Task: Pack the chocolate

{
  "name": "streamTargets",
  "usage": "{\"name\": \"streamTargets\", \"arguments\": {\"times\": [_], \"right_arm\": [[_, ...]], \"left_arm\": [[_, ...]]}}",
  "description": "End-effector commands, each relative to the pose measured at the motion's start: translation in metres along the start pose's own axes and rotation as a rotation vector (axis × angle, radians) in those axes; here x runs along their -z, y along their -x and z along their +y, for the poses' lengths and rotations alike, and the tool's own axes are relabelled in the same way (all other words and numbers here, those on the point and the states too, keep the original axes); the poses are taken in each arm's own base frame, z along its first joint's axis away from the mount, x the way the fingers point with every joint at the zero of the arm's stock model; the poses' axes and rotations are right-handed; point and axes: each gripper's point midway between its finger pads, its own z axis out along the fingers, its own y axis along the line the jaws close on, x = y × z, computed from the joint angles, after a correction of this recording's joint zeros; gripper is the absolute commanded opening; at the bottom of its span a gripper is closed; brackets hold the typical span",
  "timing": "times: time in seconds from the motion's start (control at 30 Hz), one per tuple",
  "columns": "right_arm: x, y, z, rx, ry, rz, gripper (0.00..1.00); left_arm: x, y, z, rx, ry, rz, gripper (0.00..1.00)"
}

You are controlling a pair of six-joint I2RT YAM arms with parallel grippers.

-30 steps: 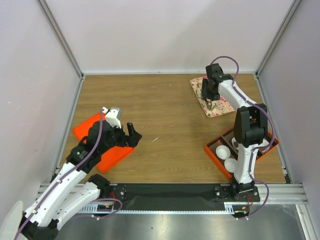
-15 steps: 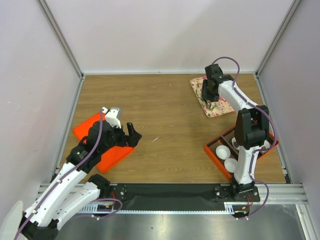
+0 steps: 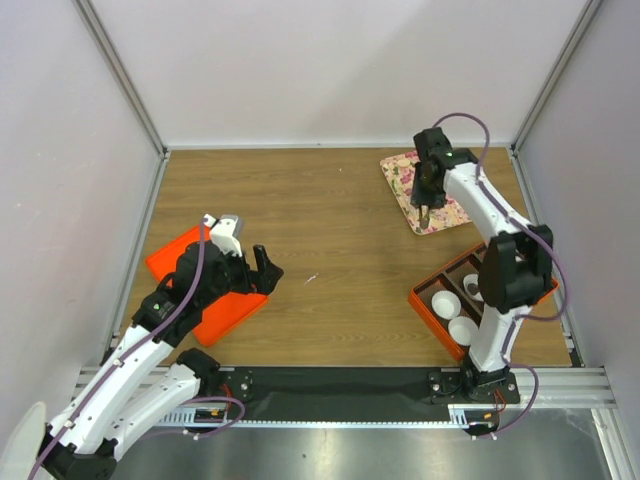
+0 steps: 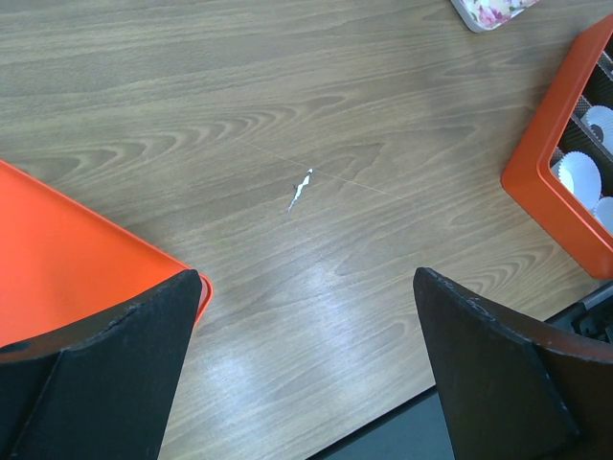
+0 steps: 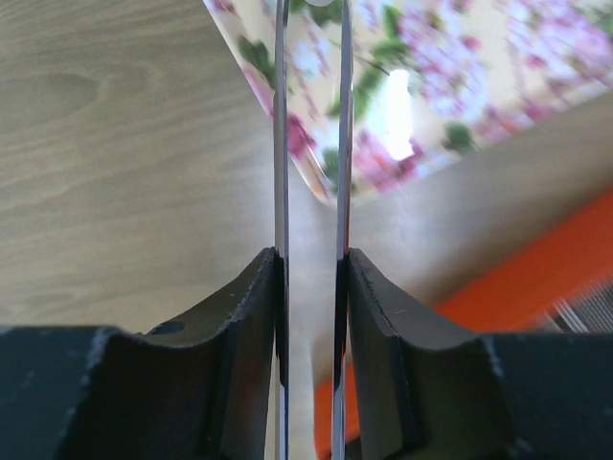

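The tip of the metal tongs (image 3: 427,213) looks like one small brown dot over the near edge of the flowered tray (image 3: 400,175), at the far right of the table (image 3: 320,210). It is right under the tip of the right gripper (image 3: 427,203).

The tongs' two thin metal blades (image 5: 279,144) stand close together with only a thin gap. Their tips are cut off in the wrist view, so I cannot tell if they pinch anything.

I think this is the picking-up step. The right gripper has closed on the tongs and is lifting them. Then they must go to the orange box (image 3: 425,305) nearer the arm.

The left gripper (image 4: 306,287) is wide open and holds nothing, beside the flat orange lid (image 3: 225,315).
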Motion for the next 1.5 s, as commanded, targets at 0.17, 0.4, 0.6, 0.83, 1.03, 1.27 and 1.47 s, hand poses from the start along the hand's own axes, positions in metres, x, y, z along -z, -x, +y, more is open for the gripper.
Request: {"name": "streamTargets", "arguments": {"times": [0.17,0.4,0.6,0.83,1.03,1.27,1.47], "right_arm": [[0.111,-0.078,-0.048,-0.122,-0.026,0.053,0.26],[0.178,-0.138,-0.056,-0.205,0.133,0.047,0.26],[0.205,-0.196,-0.074,-0.332,0.143,0.085,0.25],[0.217,-0.225,-0.083,-0.517,0.151,0.071,0.24],[0.233,-0.246,-0.09,-0.553,0.148,0.105,0.23],[0.245,-0.248,-0.073,-0.69,0.242,0.137,0.24],[0.257,-0.253,-0.081,-0.767,0.299,0.044,0.21]], "left_arm": [[0.015,0.024,-0.017,-0.013,-0.073,-0.09,1.0],[0.018,0.025,-0.025,-0.02,-0.123,-0.098,1.0],[0.022,0.026,-0.029,-0.024,-0.147,-0.111,1.0],[0.024,0.028,-0.032,-0.027,-0.163,-0.118,1.0],[0.028,0.03,-0.031,-0.027,-0.16,-0.134,1.0],[0.029,0.031,-0.03,-0.027,-0.156,-0.142,1.0],[0.032,0.034,-0.032,-0.029,-0.166,-0.16,1.0]]}}
